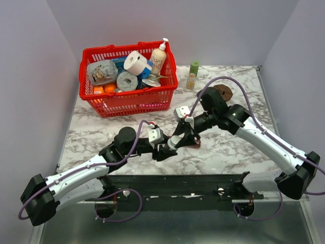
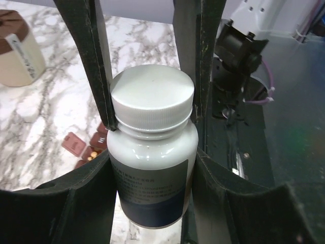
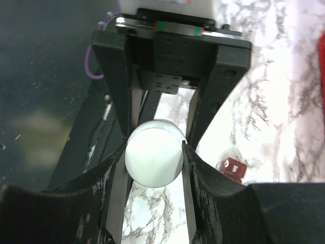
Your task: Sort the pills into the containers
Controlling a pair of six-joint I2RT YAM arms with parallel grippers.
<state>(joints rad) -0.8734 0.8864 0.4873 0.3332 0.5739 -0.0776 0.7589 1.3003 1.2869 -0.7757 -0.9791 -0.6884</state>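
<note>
Because the pills look to be sealed inside a white bottle (image 2: 152, 152), both arms meet at mid-table before any sorting can start.

- **Far left:** a red basket (image 1: 127, 104) of groceries, well apart from the work.
- **Left gripper** (image 2: 152, 185)**:** the jaws pinch the bottle's body on both sides. They hold it apparently clear of the table (image 1: 228, 152), presumably as an anchor.
- **Cap** (image 2: 152, 94)**:** white, ribbed, on the bottle.
- **Right gripper** (image 3: 155, 152)**:** faces the left one, jaws pressed against the cap from either side. I judge it is placed to twist the cap off.
- **Containers** (image 1: 194, 144)**:** the dark red-brown strip lies on the marble just beside the grippers, near enough for pouring. One lid looks raised.
- **Further right, at the back:** a green-capped bottle (image 1: 193, 74) and a cream tub (image 1: 223, 91), both idle.
</note>
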